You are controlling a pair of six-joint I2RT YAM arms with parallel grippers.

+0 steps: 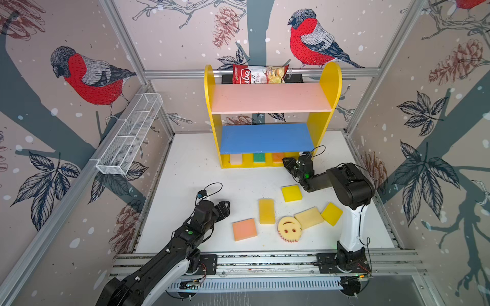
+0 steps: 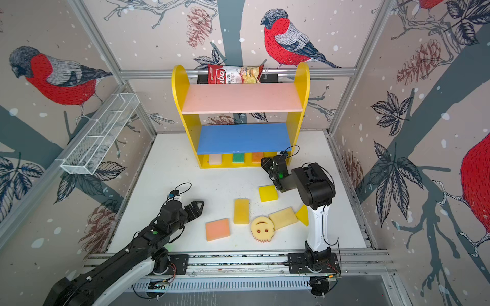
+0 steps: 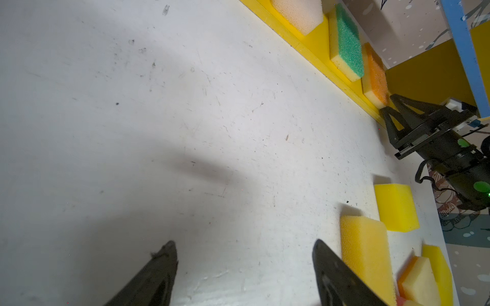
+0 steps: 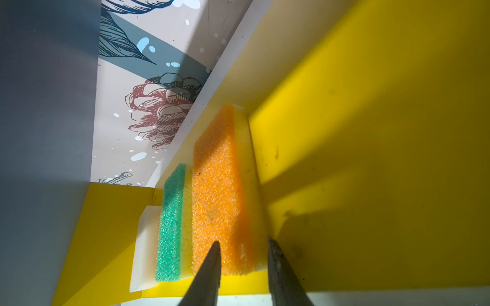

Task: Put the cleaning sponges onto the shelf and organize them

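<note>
Left fingers (image 1: 225, 209) hang spread and empty at 7 o'clock above the counter (image 1: 191, 172). Six loose cleaning sponges (image 1: 244, 229) lie toward 5. Toward 3, right fingers (image 1: 287, 162) flank the orange sponge (image 4: 217, 190), third on the shelf (image 1: 331, 79) base; grip unclear.

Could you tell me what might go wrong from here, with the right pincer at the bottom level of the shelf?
The right pincer has its tips at the orange sponge's near end; pulling back could drag it off the shelf.
It works just below the blue board's front edge, so lifting early may strike it.
The right arm passes close by the square yellow sponge and might knock it.
</note>
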